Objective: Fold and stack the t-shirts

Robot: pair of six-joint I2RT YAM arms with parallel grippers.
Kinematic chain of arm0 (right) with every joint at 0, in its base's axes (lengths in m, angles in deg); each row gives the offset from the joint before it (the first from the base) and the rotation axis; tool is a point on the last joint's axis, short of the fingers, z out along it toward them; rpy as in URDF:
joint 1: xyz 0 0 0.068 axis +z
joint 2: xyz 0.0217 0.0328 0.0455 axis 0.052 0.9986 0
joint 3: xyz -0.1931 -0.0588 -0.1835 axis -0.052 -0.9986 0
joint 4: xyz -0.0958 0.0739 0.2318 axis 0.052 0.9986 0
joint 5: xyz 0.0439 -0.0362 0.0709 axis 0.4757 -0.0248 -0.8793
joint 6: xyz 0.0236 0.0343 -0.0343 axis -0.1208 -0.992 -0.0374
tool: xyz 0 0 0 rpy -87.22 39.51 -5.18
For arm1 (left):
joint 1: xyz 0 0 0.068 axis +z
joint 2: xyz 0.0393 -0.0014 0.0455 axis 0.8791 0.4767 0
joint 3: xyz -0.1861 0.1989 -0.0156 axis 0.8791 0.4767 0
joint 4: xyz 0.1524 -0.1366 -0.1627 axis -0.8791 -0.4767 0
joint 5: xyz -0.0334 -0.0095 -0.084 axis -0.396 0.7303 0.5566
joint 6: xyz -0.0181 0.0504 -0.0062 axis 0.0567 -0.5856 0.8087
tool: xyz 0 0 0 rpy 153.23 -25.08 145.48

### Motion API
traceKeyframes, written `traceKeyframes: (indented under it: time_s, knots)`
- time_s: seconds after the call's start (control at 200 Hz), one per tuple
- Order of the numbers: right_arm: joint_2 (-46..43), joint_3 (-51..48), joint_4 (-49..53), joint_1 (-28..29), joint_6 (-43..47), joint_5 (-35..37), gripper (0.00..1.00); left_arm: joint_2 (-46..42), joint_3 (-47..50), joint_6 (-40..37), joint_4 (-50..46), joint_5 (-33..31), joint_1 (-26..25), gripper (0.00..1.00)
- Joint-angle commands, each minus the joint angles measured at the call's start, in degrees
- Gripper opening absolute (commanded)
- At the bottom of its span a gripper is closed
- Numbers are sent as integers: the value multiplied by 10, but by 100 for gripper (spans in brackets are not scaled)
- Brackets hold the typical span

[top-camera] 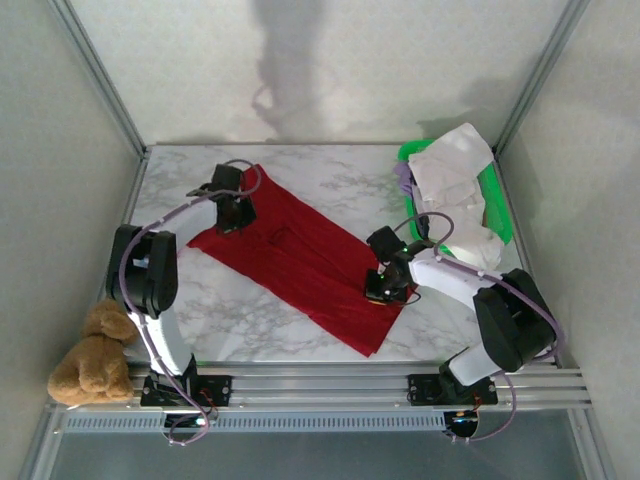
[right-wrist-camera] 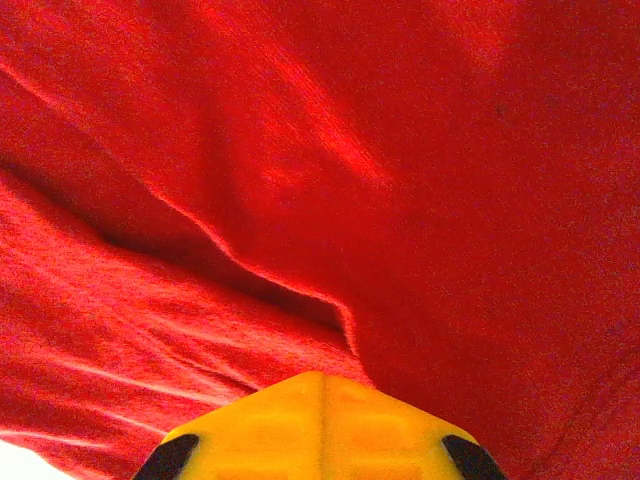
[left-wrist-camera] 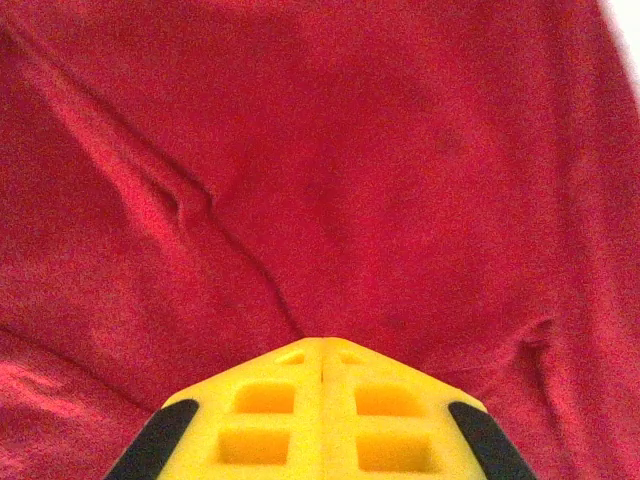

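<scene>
The deep red cloth t-shirt [top-camera: 300,262] slants across the marble worktop [top-camera: 340,175]. Your left gripper [top-camera: 232,218] and right gripper [top-camera: 383,290] clamp fully closed on its opposite ends, probably to fold it.

soft, even light in the top view, with a blurred grey shadow on the back wall [top-camera: 290,60]. the wrist views are grainy and soft; the red t-shirt [left-wrist-camera: 400,150] looks oversaturated, its creases shaded.

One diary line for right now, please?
left gripper: shut on red t-shirt | right gripper: shut on red t-shirt | white t-shirt: in green basket
</scene>
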Motion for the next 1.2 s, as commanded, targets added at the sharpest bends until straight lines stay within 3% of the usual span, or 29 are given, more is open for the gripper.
traceKeyframes:
  time_s: [0.0,0.34,0.491,0.631,0.726,0.906,1.196]
  knots:
    - [6,-20,-4,0,-14,-14,0,26,7,10,36,13,1,0]
    - [22,-48,-36,27,-34,-49,0,142,-46,-10,50,30,10,0]
    - [48,-30,-75,75,-70,-80,0,184,-92,-14,70,36,5,0]
    - [35,25,-79,125,-97,-76,0,216,-198,-25,24,41,-5,0]
    - [8,48,-86,135,-119,-90,1,209,-264,-27,-15,35,-10,0]
    - [-45,90,11,135,-75,-34,2,143,-287,-24,-41,23,-10,0]
    - [-21,74,26,91,-35,-24,2,68,-161,-7,-5,17,-10,0]
